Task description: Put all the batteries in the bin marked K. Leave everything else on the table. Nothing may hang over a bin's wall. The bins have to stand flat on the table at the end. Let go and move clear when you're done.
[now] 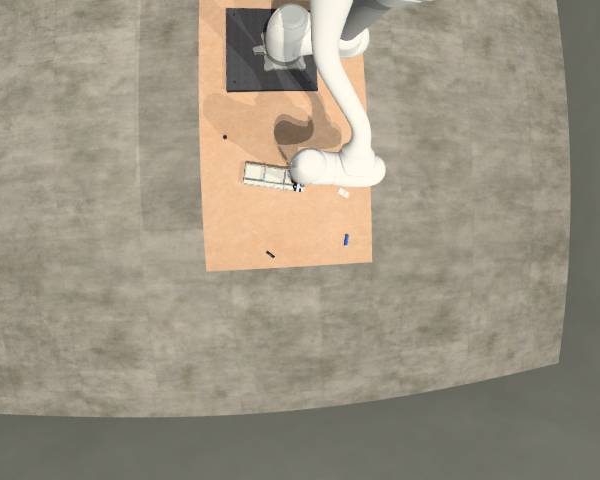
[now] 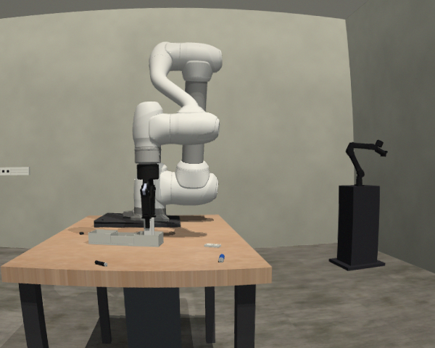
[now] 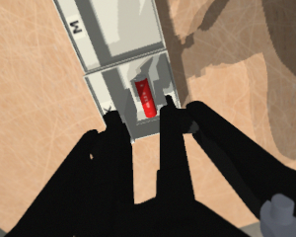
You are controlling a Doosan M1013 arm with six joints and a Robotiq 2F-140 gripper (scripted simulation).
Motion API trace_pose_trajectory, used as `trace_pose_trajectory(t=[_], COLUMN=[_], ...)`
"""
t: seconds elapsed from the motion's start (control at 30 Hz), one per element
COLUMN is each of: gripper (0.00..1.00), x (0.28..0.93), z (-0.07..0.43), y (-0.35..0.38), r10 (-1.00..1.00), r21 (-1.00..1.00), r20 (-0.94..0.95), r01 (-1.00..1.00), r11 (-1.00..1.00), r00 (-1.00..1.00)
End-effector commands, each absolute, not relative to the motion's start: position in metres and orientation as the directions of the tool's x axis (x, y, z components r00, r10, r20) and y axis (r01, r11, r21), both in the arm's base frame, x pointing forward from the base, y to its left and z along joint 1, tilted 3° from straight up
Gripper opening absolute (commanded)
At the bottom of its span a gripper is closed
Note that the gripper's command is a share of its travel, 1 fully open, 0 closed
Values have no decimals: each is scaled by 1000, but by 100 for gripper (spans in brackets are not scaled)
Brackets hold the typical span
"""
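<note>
A red battery (image 3: 146, 99) lies on the floor of the bin marked K (image 3: 133, 96), the end compartment of a grey bin row (image 1: 268, 176) (image 2: 125, 238). My gripper (image 3: 144, 96) (image 2: 148, 225) hangs straight down over this compartment with its fingers a little apart. The battery lies loose below the fingertips and is not pinched. A blue battery (image 1: 346, 239) (image 2: 221, 257) lies near the table's front right. A black battery (image 1: 270, 254) (image 2: 101, 263) lies near the front left.
The bin marked M (image 3: 113, 30) adjoins K in the same row. A small white flat item (image 1: 343, 193) (image 2: 212, 245) lies right of the bins. A small black dot-like thing (image 1: 224, 136) lies at the back left. The arm's dark base plate (image 1: 271, 50) is at the back.
</note>
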State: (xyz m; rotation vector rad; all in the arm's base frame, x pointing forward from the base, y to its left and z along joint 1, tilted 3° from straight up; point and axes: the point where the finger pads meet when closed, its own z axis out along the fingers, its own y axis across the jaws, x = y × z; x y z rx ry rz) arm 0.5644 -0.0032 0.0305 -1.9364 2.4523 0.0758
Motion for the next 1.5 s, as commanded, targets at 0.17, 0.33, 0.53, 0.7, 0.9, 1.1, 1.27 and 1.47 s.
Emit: trace_pose_trajectory(t=[0.17,0.33,0.53,0.7,0.9,1.1,1.27,1.47], gripper=[26,26,26,26,26,26,26,26], x=[565,565,566,566,579,607,641,682], z=[42,48,61,69,70,72,74,77], y=[-4,-4,-5,-5,5,24,47,76], r10=[-972,-972,-972,-972,-990,-997,-974,-912], r21=[27,27,27,27,23,13,4,-7], r20=[-43,-43,-43,-43,-46,-49,-48,-45], r01=[-972,-972,-972,-972,-991,-998,-976,-913], r11=[231,231,231,231,133,-66,-220,-409], r00=[-232,-232,-232,-232,-134,65,219,408])
